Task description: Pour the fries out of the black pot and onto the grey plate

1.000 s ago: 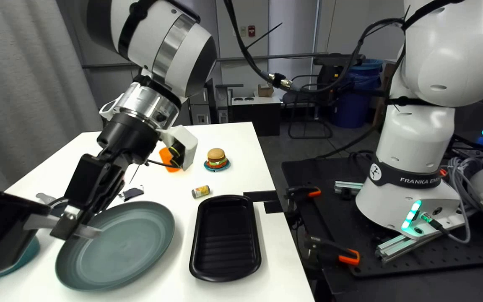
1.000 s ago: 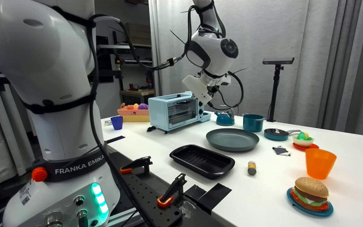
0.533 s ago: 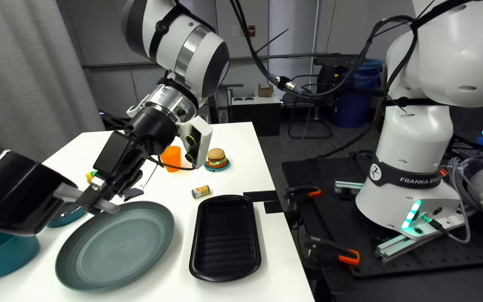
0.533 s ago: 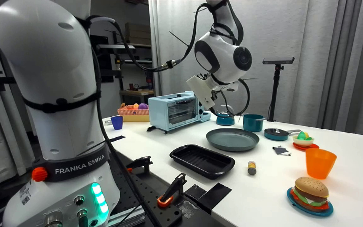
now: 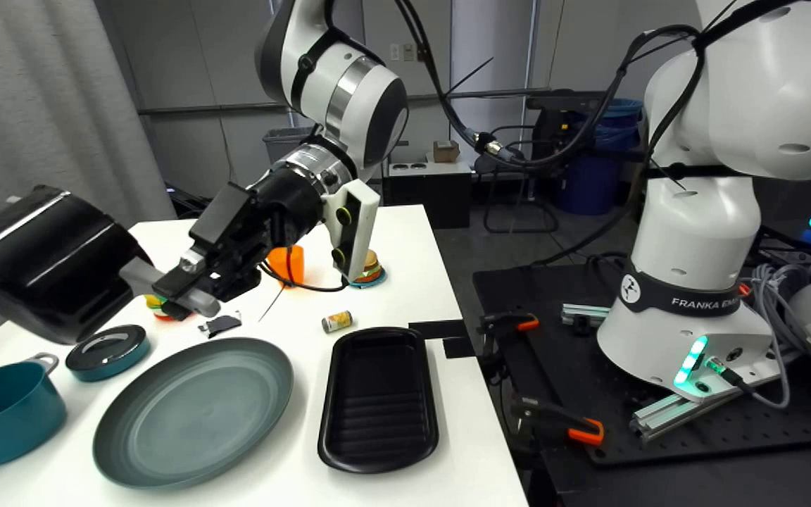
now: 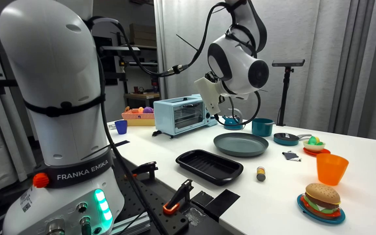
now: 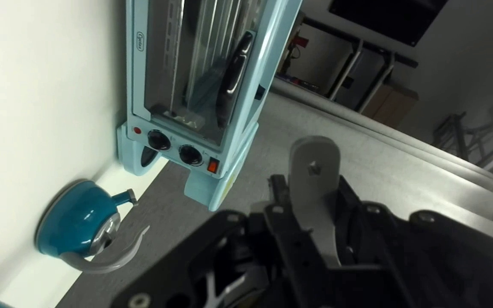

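The black pot [image 5: 46, 260] hangs tilted in the air at the left of an exterior view, above the teal pot and skillet. Its opening does not show. My gripper [image 5: 191, 282] is shut on the pot's grey side handle [image 5: 136, 274]; the handle also shows in the wrist view [image 7: 315, 171] between the fingers [image 7: 310, 188]. The grey plate [image 5: 194, 412] lies flat on the table below and to the right of the pot; it also shows in an exterior view [image 6: 240, 144], where the arm hides the pot and gripper. The fries are hidden or out of view.
A black grill pan [image 5: 379, 401] lies beside the plate. A teal pot [image 5: 8, 412] and a small skillet [image 5: 106, 352] stand on its other side. A light blue oven [image 6: 183, 114] and a teal kettle [image 7: 79, 218] stand near. A small can [image 5: 337, 322] lies by the pan.
My gripper has lifted the black pot up and a little to the right in an exterior view, and its angle has changed. The teal pot and skillet below are less covered.
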Robot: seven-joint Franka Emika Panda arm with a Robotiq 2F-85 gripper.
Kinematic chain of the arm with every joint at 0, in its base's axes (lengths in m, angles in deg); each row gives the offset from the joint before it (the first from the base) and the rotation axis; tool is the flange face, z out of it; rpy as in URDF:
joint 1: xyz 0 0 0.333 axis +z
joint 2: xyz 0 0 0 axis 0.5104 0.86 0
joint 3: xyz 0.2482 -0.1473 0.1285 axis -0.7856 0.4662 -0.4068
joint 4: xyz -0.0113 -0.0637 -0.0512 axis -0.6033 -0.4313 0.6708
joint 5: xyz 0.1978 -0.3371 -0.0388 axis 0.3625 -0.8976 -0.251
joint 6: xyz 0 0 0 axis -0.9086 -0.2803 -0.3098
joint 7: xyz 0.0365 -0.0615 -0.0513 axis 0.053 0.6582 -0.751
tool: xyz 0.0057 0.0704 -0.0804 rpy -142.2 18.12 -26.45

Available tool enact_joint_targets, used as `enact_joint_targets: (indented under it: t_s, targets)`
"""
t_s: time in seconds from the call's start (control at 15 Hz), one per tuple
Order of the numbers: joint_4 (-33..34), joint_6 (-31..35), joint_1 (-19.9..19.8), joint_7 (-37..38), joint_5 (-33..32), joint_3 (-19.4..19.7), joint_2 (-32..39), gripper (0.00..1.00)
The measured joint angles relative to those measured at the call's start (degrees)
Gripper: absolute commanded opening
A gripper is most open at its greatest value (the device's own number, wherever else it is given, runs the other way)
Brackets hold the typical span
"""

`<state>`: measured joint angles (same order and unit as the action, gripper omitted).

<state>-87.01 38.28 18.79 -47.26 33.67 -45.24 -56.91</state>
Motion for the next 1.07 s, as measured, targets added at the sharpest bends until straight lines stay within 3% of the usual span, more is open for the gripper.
enact_joint_targets:
  t_s: [0.47, 1.07]
  targets:
    - [-2.8, -10.3, 0.0, 0.3, 2.3, 3.6, 0.4, 0.07]
    - [-4.3, -20.0, 0.0, 0.4, 3.6, 4.0, 3.7, 0.07]
